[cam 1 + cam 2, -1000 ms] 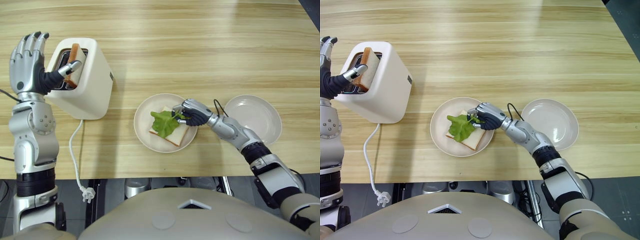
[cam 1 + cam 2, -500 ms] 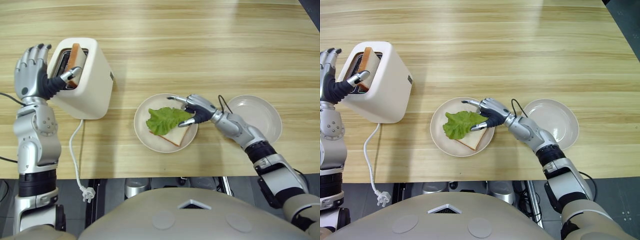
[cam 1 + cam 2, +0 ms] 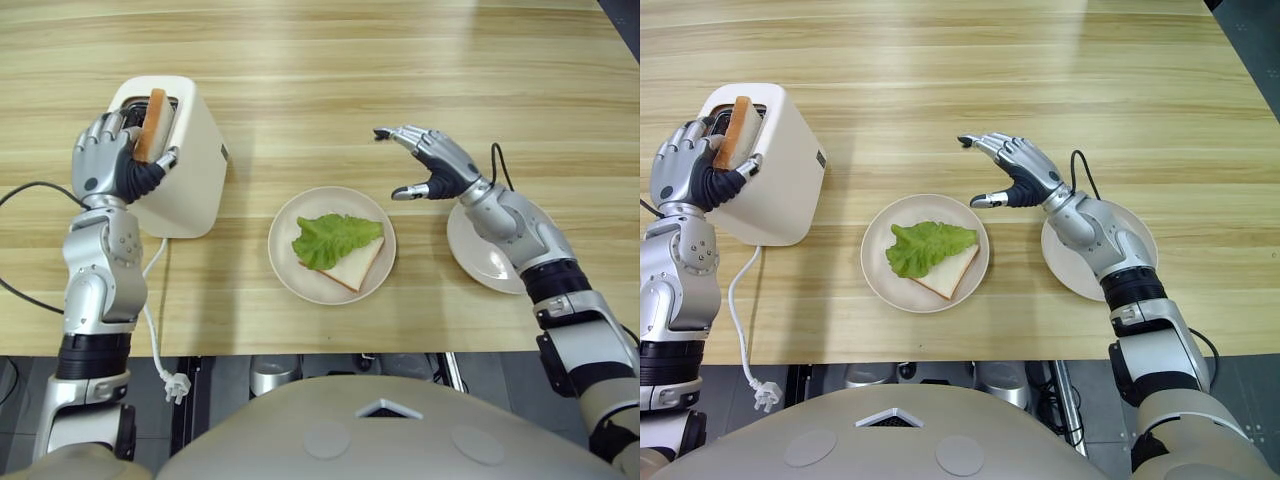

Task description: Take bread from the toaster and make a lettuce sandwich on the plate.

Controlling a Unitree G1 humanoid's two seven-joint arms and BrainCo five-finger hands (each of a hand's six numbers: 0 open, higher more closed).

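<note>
A cream toaster (image 3: 185, 170) stands at the left of the wooden table, with a bread slice (image 3: 152, 108) sticking up from its slot. My left hand (image 3: 112, 165) is open around that slice, fingers on one side and thumb on the other. In the middle, a round plate (image 3: 284, 268) carries another bread slice (image 3: 358, 268) with a green lettuce leaf (image 3: 335, 236) spread over it. My right hand (image 3: 432, 165) hovers open above the table, behind and to the right of that plate, holding nothing.
A second, empty plate (image 3: 478, 252) lies at the right, partly under my right forearm. The toaster's white cord and plug (image 3: 172, 388) hang over the table's front edge. Bare wood stretches across the back of the table.
My right hand let go of the lettuce, opened and drew back to the right; the leaf now lies flat on the bread. My left hand moved down, still open, around the slice in the toaster.
</note>
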